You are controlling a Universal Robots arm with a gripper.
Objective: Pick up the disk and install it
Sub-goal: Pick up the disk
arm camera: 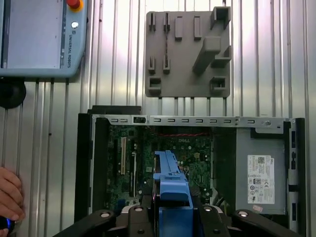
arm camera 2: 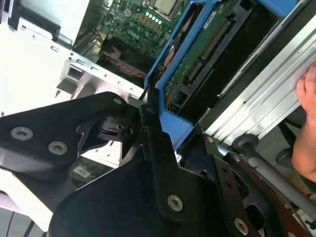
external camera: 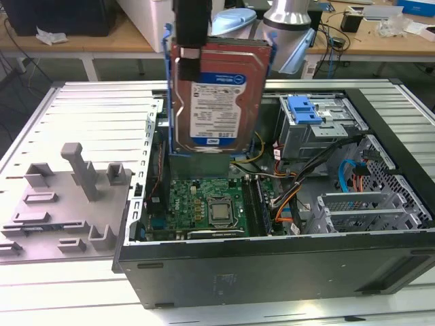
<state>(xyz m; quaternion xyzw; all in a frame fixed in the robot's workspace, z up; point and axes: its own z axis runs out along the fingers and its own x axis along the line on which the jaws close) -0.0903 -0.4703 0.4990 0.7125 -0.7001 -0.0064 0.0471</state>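
Your pincer [arm camera: 172, 214] grips the disk [external camera: 217, 102] upright above the computer case [external camera: 272, 268] holding the circuit board [external camera: 197, 204], clear of its walls

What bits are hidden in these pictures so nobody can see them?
- Exterior view: the tool covers a top corner of the disk.
- Exterior view: the disk hides the part of the case's far wall behind it.
- First wrist view: the picture's edge cuts off a hand.
- Second wrist view: the disk's label faces away, unseen.

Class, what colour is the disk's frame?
Blue: the disk frame shows best in the first wrist view.
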